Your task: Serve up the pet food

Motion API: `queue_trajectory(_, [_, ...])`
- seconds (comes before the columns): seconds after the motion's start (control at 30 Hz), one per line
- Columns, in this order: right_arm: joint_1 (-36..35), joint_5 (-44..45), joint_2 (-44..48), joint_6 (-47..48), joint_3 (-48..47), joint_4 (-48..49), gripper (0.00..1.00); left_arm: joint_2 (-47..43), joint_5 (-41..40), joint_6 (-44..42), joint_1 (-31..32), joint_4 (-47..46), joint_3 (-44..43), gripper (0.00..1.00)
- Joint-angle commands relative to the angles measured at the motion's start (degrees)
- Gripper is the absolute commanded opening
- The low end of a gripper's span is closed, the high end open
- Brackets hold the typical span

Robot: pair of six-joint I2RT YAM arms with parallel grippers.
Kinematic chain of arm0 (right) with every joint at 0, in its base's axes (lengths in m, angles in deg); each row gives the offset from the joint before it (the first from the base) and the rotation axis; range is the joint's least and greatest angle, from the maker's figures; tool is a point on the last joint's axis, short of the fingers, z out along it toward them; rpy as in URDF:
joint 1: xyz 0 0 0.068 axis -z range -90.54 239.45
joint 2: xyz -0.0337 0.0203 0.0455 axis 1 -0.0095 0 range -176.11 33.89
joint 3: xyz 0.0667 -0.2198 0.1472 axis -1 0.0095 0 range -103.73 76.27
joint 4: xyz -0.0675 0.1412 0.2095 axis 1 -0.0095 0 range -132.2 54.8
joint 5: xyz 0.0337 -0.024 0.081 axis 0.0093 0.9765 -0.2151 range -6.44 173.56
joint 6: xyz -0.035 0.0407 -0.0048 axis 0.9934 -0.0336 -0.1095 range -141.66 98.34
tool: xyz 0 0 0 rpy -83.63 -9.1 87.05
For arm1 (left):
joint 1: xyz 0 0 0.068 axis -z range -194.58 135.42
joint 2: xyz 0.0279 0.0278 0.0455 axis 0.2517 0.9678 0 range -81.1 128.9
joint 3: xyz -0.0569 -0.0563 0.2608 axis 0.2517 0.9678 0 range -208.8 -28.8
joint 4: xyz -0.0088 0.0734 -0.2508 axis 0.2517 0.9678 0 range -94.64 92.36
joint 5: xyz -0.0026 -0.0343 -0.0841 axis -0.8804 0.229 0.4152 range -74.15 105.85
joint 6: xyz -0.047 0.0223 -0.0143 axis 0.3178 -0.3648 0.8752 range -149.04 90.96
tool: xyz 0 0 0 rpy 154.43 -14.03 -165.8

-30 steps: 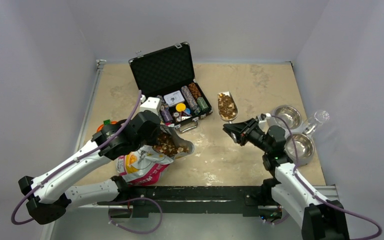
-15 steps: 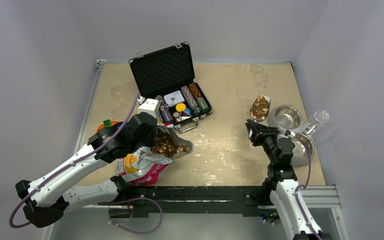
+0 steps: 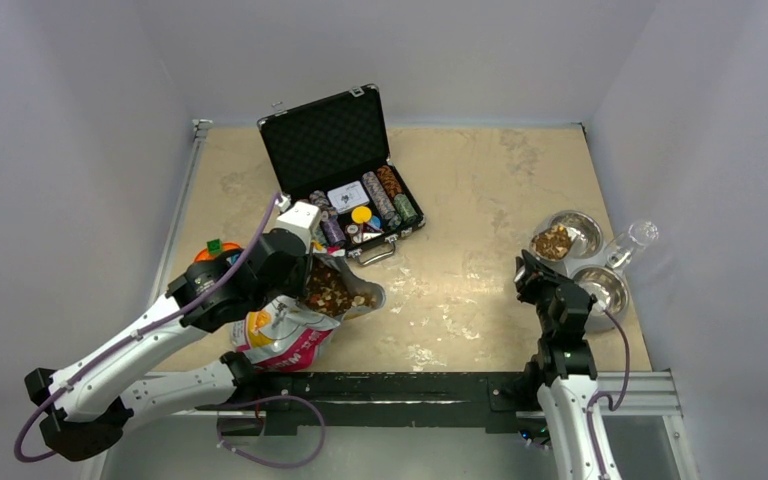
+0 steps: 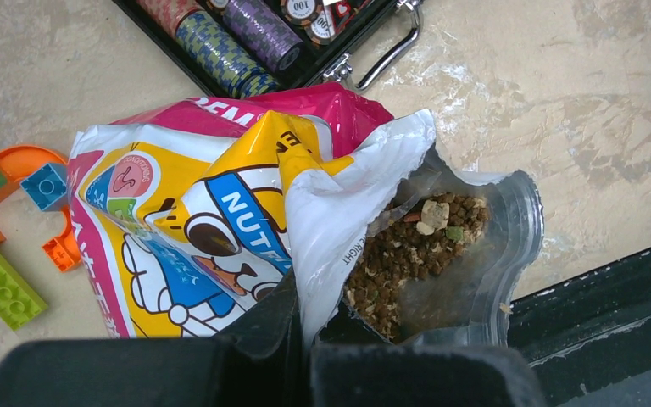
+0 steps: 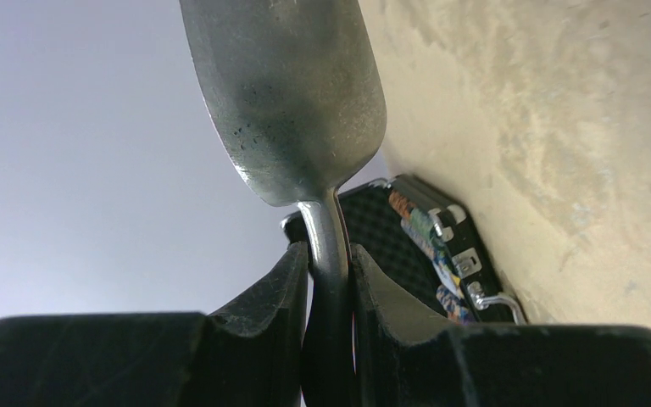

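At the far left, loose toy bricks (image 3: 210,248) lie by the table (image 3: 460,170) edge, just beside the bag (image 4: 178,212). My left gripper (image 4: 303,329) is clamped fully together on the white rim of that bag, and the mouth gapes toward the right. The pet food (image 4: 407,254) shows inside the opening, a brown bed of small pellets with a few paler and greenish bits among them. The bag rests on the table in front of the open black case (image 3: 345,165), whose tray holds rows of poker chips (image 3: 380,200); the case handle (image 4: 381,55) lies just beyond the bag's top fold.

Over to the right, my right gripper (image 5: 329,263) is pinched on the thin metal handle of the scoop (image 5: 288,93), its jaws only as far apart as the handle. From above, the scoop's head carries a heap of kibble (image 3: 552,242) over the left part of the far steel bowl (image 3: 582,225). The near steel bowl (image 3: 608,290) sits just beside it, and a clear tumbler (image 3: 635,238) lies beyond both at the right edge.
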Motion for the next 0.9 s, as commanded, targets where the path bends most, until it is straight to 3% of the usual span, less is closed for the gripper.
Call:
queue_trajectory(0.0, [0.9,5.0,-3.6,-3.4,-4.1,-0.9,0.00,-2.7,-1.9,-3.9,-0.4,-1.1,-0.1,0.00])
queue_trajectory(0.3, [2.3,6.1,-14.4,-7.9,-9.8,1.2,0.00,-3.8,-3.1,-4.9,-0.4,-0.3,0.8,0.00])
queue_trajectory(0.87, [5.7,-0.8,-21.3,-23.7,-24.1,-22.3,0.00,-1.4,-2.2,-3.5,-0.4,3.2,-2.6,0.00])
